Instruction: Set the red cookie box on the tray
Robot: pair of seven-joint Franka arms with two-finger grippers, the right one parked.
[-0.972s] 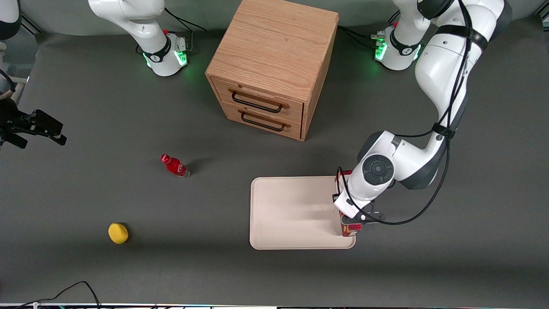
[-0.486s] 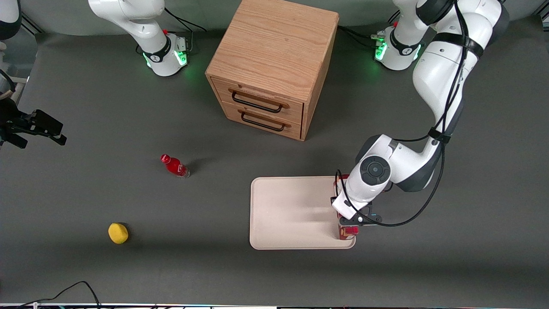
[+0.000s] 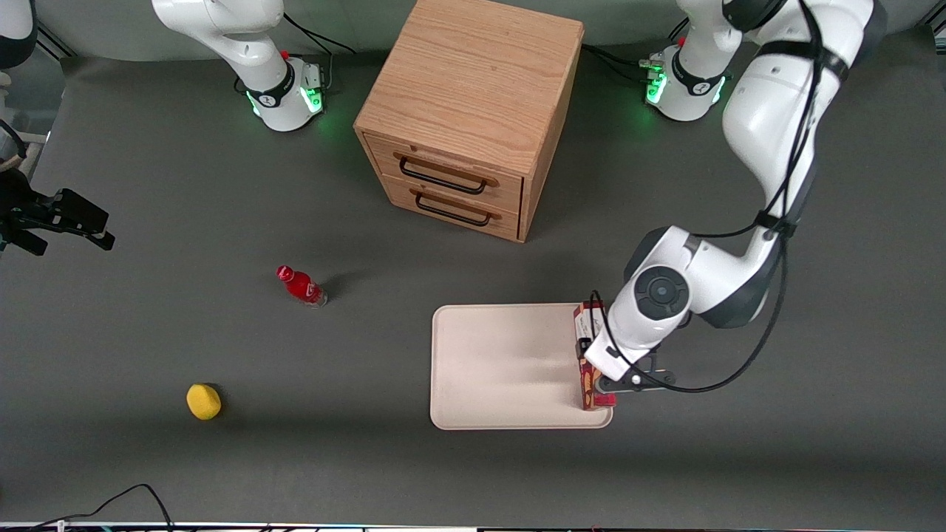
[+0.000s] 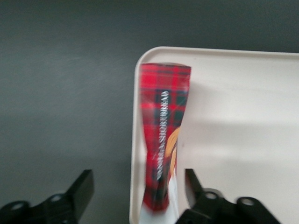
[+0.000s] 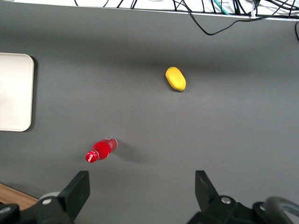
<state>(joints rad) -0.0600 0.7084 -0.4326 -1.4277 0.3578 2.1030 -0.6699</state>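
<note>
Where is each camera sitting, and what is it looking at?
Front view: high up, facing both arms and looking down on the table; it shows the gripper over the red cookie box, which stands on the tray.
Left wrist view: on the working arm, looking down past its open fingers at the box and tray edge.
Right wrist view: on the parked arm, looking at the red bottle and yellow lemon.
Front and right wrist views share bottle, lemon and tray.

The arm [image 3: 768,133] is glossy white with dark grey joints; black cables run along it, strapped on by black bands; its base [image 3: 684,85] glows green, with a red dot, perhaps a button; the gripper [image 4: 135,198] above the tray edge has black fingers [image 4: 81,189].
</note>
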